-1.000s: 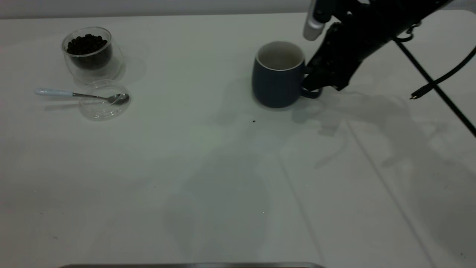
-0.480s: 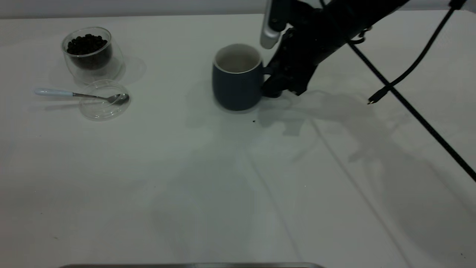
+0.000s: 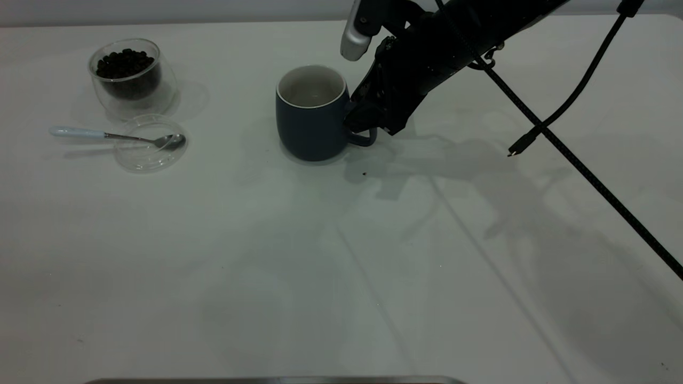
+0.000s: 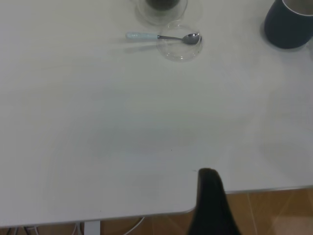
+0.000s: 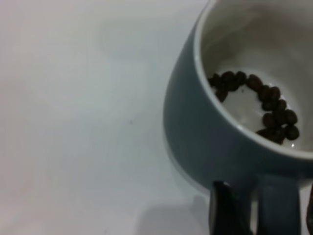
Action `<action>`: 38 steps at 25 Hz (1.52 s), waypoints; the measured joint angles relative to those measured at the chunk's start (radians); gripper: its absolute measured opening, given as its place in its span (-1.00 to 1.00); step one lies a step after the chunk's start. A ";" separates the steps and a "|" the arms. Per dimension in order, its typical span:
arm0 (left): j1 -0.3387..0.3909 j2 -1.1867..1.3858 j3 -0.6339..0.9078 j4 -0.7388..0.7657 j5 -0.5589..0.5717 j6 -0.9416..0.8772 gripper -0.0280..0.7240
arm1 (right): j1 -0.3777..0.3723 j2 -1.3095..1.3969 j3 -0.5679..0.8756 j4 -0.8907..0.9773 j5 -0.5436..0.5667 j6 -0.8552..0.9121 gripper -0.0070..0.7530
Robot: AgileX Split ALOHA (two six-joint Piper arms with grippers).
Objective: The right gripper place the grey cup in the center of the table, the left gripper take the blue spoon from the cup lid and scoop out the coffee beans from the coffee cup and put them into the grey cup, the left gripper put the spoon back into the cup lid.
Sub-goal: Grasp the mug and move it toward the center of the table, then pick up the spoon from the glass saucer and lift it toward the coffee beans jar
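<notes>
The grey cup [image 3: 309, 114] stands upright on the white table [image 3: 341, 256], a little left of the middle at the back. My right gripper [image 3: 363, 129] is open around its loop handle [image 5: 279, 205], one finger on each side. Several coffee beans [image 5: 259, 105] lie inside the cup. At far left the glass coffee cup [image 3: 128, 77] holds a heap of coffee beans [image 3: 124, 64]. Just in front of it, the blue spoon [image 3: 117, 136] rests with its bowl in the clear cup lid [image 3: 150, 144]. My left gripper [image 4: 210, 205] hangs over the table's near edge, far from the spoon [image 4: 164, 36].
A black cable with a loose plug [image 3: 520, 144] hangs from the right arm above the table's right half. A tiny dark speck [image 3: 364, 173] lies in front of the mug. The table's edge [image 4: 254, 188] with wooden floor beyond shows in the left wrist view.
The right gripper has carried the grey cup by its handle leftward across the table. The spoon, lid and glass cup have not moved.
</notes>
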 joint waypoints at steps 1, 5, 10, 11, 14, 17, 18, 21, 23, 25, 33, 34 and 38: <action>0.000 0.000 0.000 0.000 0.000 0.000 0.62 | -0.001 -0.001 0.000 0.003 0.000 0.000 -0.02; 0.000 0.000 0.000 0.000 0.000 0.000 0.62 | -0.031 -0.030 0.000 0.003 0.016 0.080 -0.02; 0.000 0.000 0.000 0.000 0.000 0.000 0.62 | -0.096 -0.125 0.000 0.002 0.101 0.252 -0.02; 0.000 0.000 0.000 0.000 0.000 0.000 0.62 | -0.104 -0.143 0.000 -0.002 0.133 0.296 -0.02; 0.000 0.000 0.000 0.000 0.000 0.000 0.62 | -0.115 -0.217 0.000 -0.047 0.263 0.499 -0.02; 0.000 0.000 0.000 0.000 0.000 0.000 0.62 | -0.116 -0.306 0.000 -0.132 0.436 0.748 -0.02; 0.000 0.000 0.000 0.000 0.000 0.000 0.62 | -0.116 -0.334 0.000 -0.172 0.502 0.815 -0.02; 0.000 0.000 0.000 0.000 0.000 0.000 0.62 | -0.113 -0.447 0.000 -0.306 0.657 1.022 -0.02; 0.000 0.000 0.000 0.000 0.000 0.000 0.62 | -0.106 -0.523 0.000 -0.418 0.688 1.152 -0.02; 0.000 0.000 0.000 0.000 0.000 0.000 0.62 | -0.099 -0.608 0.000 -0.550 0.702 1.259 -0.02; 0.000 0.000 0.000 0.000 0.000 0.000 0.62 | -0.070 -0.872 0.063 -0.983 0.725 1.819 -0.02; 0.000 0.000 0.000 0.000 0.000 0.000 0.62 | -0.058 -0.914 0.102 -1.044 0.725 1.871 -0.02; 0.000 0.000 0.000 0.000 0.000 0.000 0.62 | -0.029 -1.089 0.315 -1.206 0.730 2.006 -0.02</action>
